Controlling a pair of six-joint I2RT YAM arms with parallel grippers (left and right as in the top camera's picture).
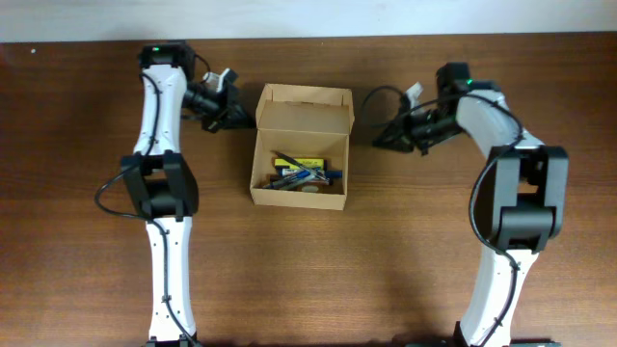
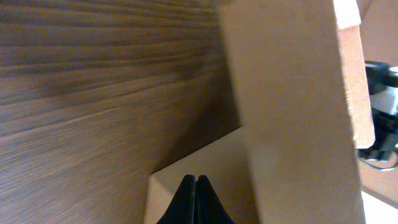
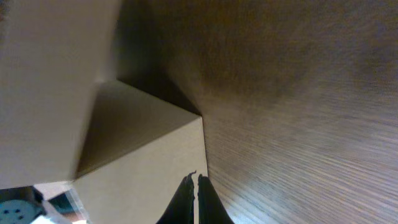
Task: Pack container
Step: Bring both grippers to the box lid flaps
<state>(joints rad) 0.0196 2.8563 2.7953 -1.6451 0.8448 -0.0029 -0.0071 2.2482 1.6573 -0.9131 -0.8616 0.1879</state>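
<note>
Cardboard in the overhead view: the small plain brown cardboard box (image 1: 299, 198) sits mid-desk on dark wood (image 1: 87, 260). Assorted pens (image 1: 299, 173) lie inside, and its flap lid (image 1: 307, 104) stands open at the far side. The hinge runs left to right between the arms, the left jaws seemingly nearer. In the left wrist view, the left jaws are pressed together, empty, with the lid just ahead-right. In the right wrist view, the right jaws are likewise closed on nothing, with the box ahead-left.

Robotics lab: wooden table (image 1: 77, 270) with left arm (image 1: 159, 185), right arm (image 1: 525, 193).
</note>
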